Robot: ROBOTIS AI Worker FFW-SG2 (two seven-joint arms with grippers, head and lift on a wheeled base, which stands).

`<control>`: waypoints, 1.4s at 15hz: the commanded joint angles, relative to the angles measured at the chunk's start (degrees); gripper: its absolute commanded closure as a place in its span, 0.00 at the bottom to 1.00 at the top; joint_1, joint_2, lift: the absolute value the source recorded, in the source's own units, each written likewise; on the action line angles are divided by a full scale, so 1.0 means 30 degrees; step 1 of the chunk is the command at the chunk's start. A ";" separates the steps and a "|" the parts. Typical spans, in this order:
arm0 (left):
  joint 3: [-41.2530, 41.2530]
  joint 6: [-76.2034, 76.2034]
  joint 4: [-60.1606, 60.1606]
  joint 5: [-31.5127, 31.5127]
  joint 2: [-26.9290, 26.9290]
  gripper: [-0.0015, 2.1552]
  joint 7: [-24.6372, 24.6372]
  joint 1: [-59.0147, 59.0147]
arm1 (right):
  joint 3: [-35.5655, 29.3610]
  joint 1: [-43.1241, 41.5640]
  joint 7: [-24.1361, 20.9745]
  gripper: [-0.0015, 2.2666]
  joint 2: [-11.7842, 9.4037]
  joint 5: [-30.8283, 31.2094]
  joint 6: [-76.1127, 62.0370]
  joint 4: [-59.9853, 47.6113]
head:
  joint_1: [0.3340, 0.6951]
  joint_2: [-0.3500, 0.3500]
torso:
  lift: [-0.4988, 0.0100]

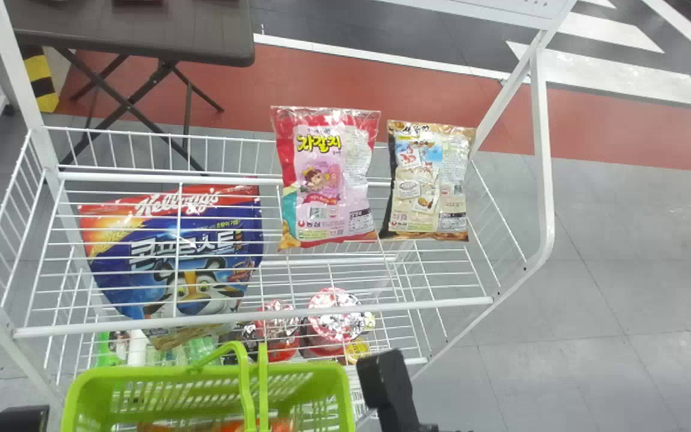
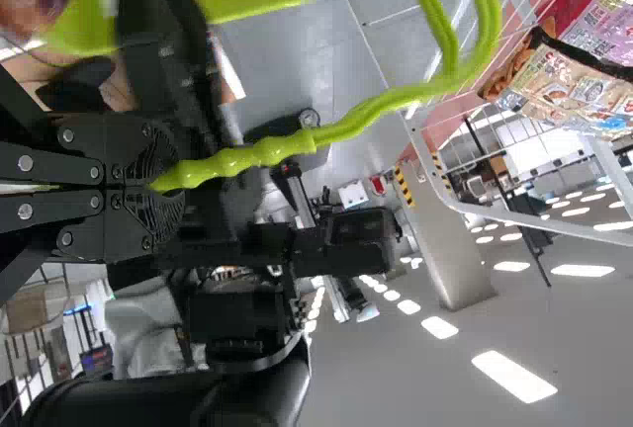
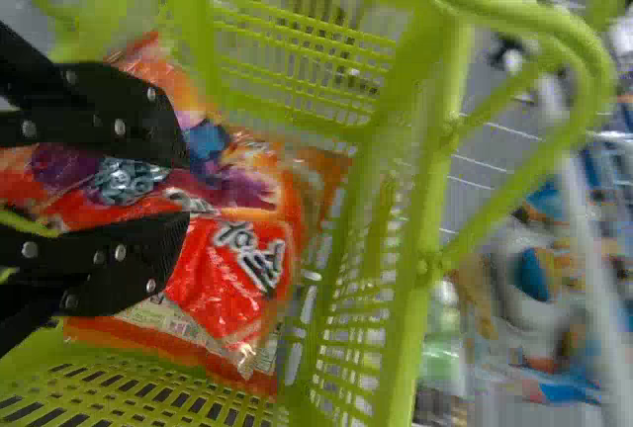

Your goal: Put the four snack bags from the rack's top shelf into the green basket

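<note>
Jaws of the left gripper [image 1: 21, 418], whose arm shows at the head view's lower left corner, are clenched on the handle [image 2: 262, 153] of the green basket [image 1: 348, 390]. The basket is in front of the rack [image 1: 249, 315], at the head view's bottom edge. Its two handle bars rise together over its middle.

Beside it, on the robot's right, shows the black right gripper [image 1: 388, 390]. In its own wrist view the right gripper [image 3: 188, 190] is at the basket, its jaws released and parted, with a glossy red-and-orange snack bag [image 3: 223, 269] lying in the basket behind them. Whether more bags lie there too — I cannot tell.

On the rack's top shelf, toward the back rail, are two snack bags side by side with a narrow gap between them: a pink-and-red bag [image 1: 327, 180] on the left, a black-and-tan bag [image 1: 429, 180] on the right. Through the wires, lower down, show a big blue cereal bag [image 1: 171, 252] and a round-lidded red cup [image 1: 335, 315]. Behind the rack, to the left, is a dark folding table [image 1: 129, 30].
</note>
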 commanded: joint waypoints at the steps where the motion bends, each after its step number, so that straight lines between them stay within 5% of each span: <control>1: 0.0054 -0.0018 0.0065 0.0003 0.0000 0.98 -0.0004 -0.0028 | -0.0478 0.0035 0.0116 0.03 -0.0042 0.0643 -0.3406 0.0211 | 1.00 0.00 | 0.98; 6: -0.0034 -0.0018 0.0299 -0.0085 -0.0087 0.98 0.0113 -0.0175 | -0.1973 -0.0375 0.0116 0.03 0.0016 0.0555 -1.0847 0.1353 | 1.00 0.00 | 0.98; 12: -0.0181 0.0040 0.0621 -0.0203 -0.0029 0.98 0.0259 -0.0409 | 0.0020 -0.6146 -0.5597 0.03 0.0339 0.2225 -1.8230 0.7916 | 1.00 0.00 | 0.98; 17: 0.0083 0.0275 0.0943 0.0032 0.0176 0.98 0.0230 -0.0907 | 0.0225 -0.9926 -0.6886 0.05 0.0837 0.2342 -1.8758 1.2281 | 1.00 0.05 | 0.98; 18: 0.0112 0.0275 0.0943 0.0032 0.0176 0.98 0.0230 -0.0936 | 0.0225 -1.0424 -0.6886 0.28 0.0837 0.2869 -1.8113 1.2662 | 1.00 0.06 | 0.98; 19: 0.0142 0.0333 0.1002 0.0032 0.0176 0.98 0.0230 -0.0995 | 0.0254 -1.0482 -0.6798 0.81 0.0837 0.2957 -1.6883 1.2633 | 1.00 0.07 | 0.98; 20: 0.0259 0.0450 0.1090 0.0061 0.0176 0.98 0.0230 -0.1112 | 0.0225 -1.0394 -0.6359 0.99 0.0837 0.2811 -1.6297 1.2515 | 1.00 0.08 | 0.98; 21: 0.0288 0.0509 0.1149 0.0149 0.0176 0.98 0.0230 -0.1171 | 0.0195 -1.0043 -0.5919 0.99 0.0807 0.2752 -1.6824 1.2105 | 1.00 0.08 | 0.98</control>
